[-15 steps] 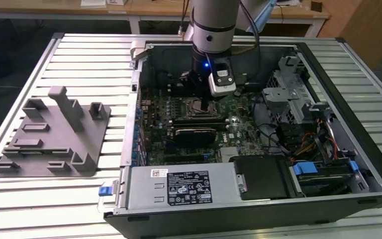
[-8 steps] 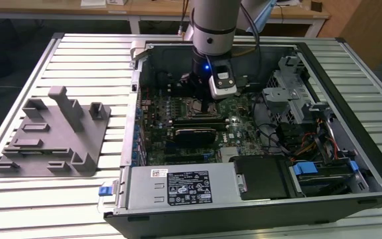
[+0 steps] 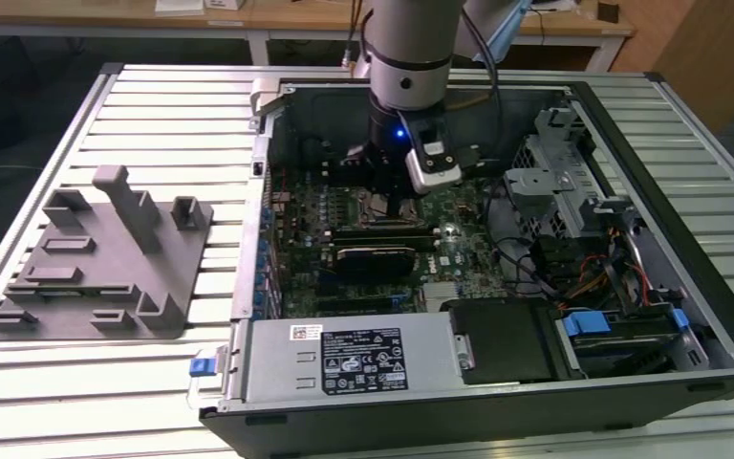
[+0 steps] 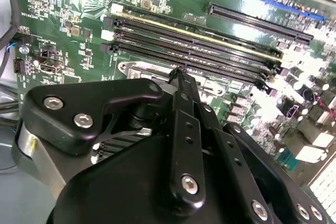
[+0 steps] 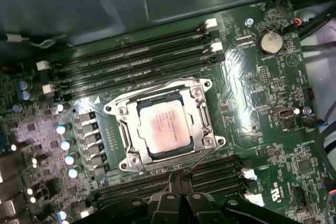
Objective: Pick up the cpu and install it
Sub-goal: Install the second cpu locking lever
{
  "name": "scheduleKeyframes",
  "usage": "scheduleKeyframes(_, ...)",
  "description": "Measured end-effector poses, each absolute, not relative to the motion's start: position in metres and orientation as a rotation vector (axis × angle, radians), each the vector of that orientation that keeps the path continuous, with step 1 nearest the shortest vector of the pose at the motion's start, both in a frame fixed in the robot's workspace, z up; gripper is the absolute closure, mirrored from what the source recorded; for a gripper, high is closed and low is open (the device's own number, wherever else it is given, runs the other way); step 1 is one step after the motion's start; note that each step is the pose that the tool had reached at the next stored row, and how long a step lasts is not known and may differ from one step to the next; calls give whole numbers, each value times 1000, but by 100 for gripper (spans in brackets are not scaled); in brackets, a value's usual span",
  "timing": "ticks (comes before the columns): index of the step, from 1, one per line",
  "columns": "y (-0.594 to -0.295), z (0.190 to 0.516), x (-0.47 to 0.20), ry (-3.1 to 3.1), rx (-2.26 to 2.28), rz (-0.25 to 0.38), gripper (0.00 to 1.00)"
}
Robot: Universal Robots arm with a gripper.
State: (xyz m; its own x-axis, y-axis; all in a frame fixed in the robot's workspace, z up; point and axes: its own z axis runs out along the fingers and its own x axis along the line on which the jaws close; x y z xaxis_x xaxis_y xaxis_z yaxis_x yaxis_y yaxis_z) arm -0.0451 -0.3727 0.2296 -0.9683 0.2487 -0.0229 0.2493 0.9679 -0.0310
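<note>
in the first wrist view the fingers (image 5: 177, 178) sit nearest the lens, their black tips drawn together to a narrow point just above the memory slots (image 5: 210, 174) on the near side of the socket (image 5: 164, 124). nothing is between them; they look closed on themselves and carry no load. in the second wrist view the same tips (image 4: 177, 76) meet in a thin edge over the socket's metal frame, which suits a light press or a retreat better than a grasp.

just past the tips lies the cpu (image 5: 164, 128). its silvery top faces up, square to the socket and level inside it, with the steel frame around all four sides. by the look of it the chip is already seated, so the carrying part of the task appears done. whether the frame is latched down i cannot tell.

beyond the socket run more memory slots (image 5: 136, 66), all without sticks, and a coin cell (image 5: 271, 40) sits off to one side.

in the exterior view the arm (image 3: 408, 57) reaches straight down into the open case (image 3: 673, 124), which lies on its side on the slatted worktop (image 3: 150, 105) so the board (image 3: 469, 239) faces up. the case also holds a power supply (image 3: 355, 359) and drive bays (image 3: 622, 335). a grey fixture (image 3: 99, 258) stands on the worktop to the exterior view's left, well apart from the case.
</note>
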Motion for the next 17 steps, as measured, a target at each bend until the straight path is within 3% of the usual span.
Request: scheduleKeyframes(17,-374,226,-47,3118,42,-49,89)
